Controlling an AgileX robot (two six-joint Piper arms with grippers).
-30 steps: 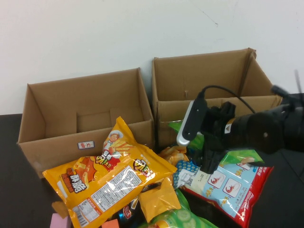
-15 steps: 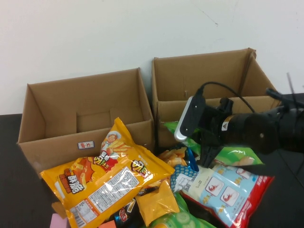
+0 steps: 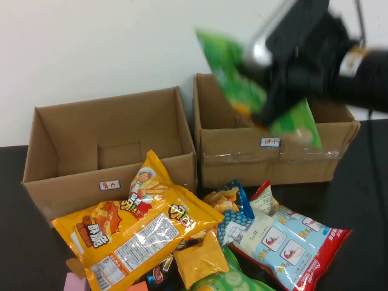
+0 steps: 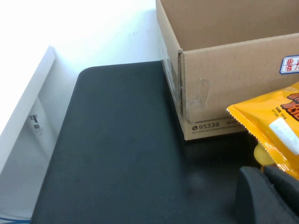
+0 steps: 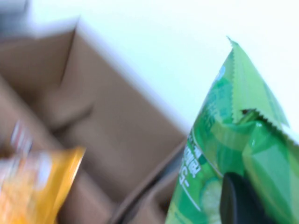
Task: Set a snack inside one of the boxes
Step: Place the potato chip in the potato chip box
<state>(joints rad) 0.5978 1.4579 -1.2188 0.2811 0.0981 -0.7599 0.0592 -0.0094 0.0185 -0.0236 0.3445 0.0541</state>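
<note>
My right gripper (image 3: 271, 102) is shut on the bright green crisp bag (image 3: 229, 63) and holds it in the air, tilted, over the front of the right-hand box (image 3: 303, 160), the one with a clear tape band and a blue-edged label. In the right wrist view the green bag (image 5: 243, 121) fills the side, with one dark finger (image 5: 238, 200) on it. The plain brown box (image 3: 66, 188) with the small white red-lettered label (image 3: 110, 185) stands open to the left. My left gripper (image 4: 271, 198) rests low beside that box's corner (image 4: 224, 79), fingers together, empty.
A large yellow-orange bag (image 3: 133, 224) leans against the plain box's front, also seen in the left wrist view (image 4: 275, 126). A white-and-red shrimp bag (image 3: 291, 242), a small blue bag (image 3: 233, 212) and other snacks lie heaped on the black table (image 4: 121, 154). A white wall stands behind.
My right gripper has risen fast from the snack pile with the green bag, up and back to above the taped right box. The shrimp bag now lies uncovered.
</note>
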